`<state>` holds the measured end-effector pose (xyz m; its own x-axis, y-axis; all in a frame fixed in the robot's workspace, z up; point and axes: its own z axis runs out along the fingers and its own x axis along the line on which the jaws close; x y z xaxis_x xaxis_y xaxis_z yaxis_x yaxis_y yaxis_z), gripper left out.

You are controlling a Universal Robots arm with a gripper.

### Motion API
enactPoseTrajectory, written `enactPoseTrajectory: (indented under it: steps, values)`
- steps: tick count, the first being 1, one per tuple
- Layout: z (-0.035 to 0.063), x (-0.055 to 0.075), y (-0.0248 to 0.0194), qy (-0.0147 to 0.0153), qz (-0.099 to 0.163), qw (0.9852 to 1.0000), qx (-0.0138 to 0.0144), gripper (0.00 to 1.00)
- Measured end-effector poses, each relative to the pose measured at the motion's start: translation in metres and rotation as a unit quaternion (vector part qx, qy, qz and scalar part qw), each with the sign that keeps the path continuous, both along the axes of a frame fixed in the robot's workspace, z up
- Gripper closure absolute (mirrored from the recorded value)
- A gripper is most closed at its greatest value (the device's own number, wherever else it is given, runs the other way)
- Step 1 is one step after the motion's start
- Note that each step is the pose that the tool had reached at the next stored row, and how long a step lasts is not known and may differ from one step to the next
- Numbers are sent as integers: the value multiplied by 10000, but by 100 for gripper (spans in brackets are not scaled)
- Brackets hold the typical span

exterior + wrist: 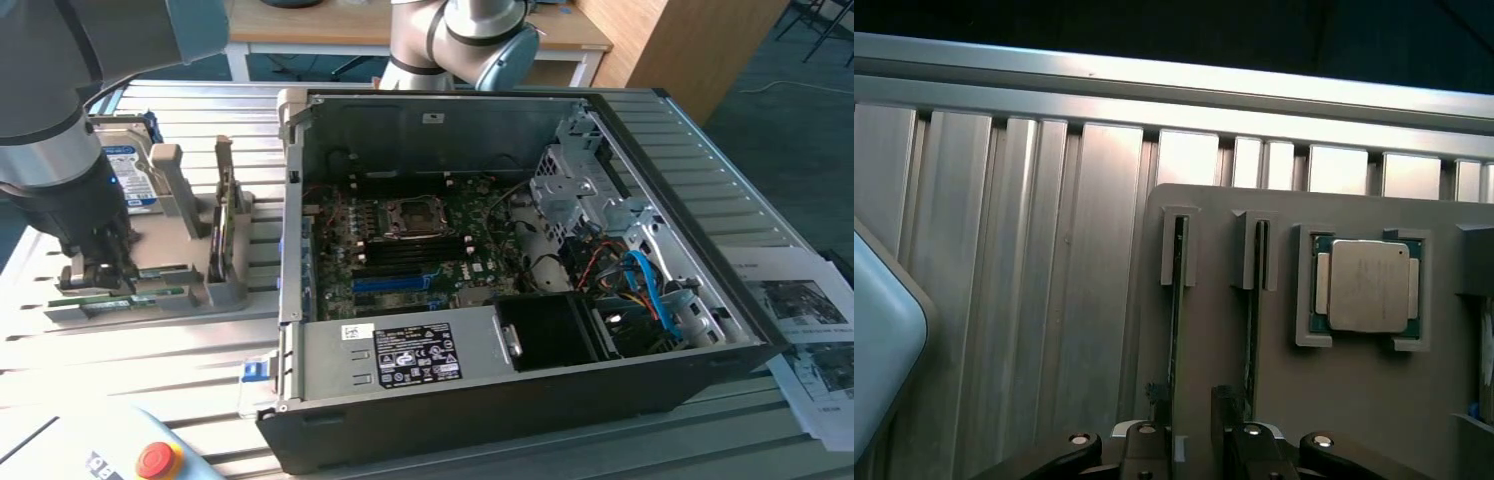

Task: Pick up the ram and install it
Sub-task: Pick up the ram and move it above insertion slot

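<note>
Jaws are standing partly open on the gripper (1189,412), which is hanging low over the grey holder (1354,400). The ram (1174,330), a thin stick seen edge-on, is sitting upright in a slot of that holder and is running between the jaws. A gap is showing between it and one finger, so nothing is being pinched. A second stick (1254,320) is lying parallel in the neighbouring slot, just outside the jaws. Farther out on that same side, a processor (1367,285) with a silver lid is resting in its own square pocket of the holder. The holder is sitting on the ribbed aluminium table (1004,300). In the exterior view, the arm (54,130) is reaching down to the holder, and a hard drive (120,175) with a blue-white label is standing near the jaws, partly hidden by the arm. The open computer case (534,400), with its motherboard (400,250) exposed, is lying well apart from the jaws, toward the exterior view's right.
</note>
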<state>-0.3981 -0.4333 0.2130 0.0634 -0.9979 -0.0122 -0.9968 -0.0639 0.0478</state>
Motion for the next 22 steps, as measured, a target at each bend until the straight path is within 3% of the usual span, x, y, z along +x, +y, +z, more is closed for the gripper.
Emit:
enactPoseTrajectory:
  steps: [10,18,22]
  values:
    - [0,1,-19,0,1,10000,1,70]
    - [-2,12,-19,0,263,9997,0,70]
    - [-4,13,-19,0,269,9996,0,70]
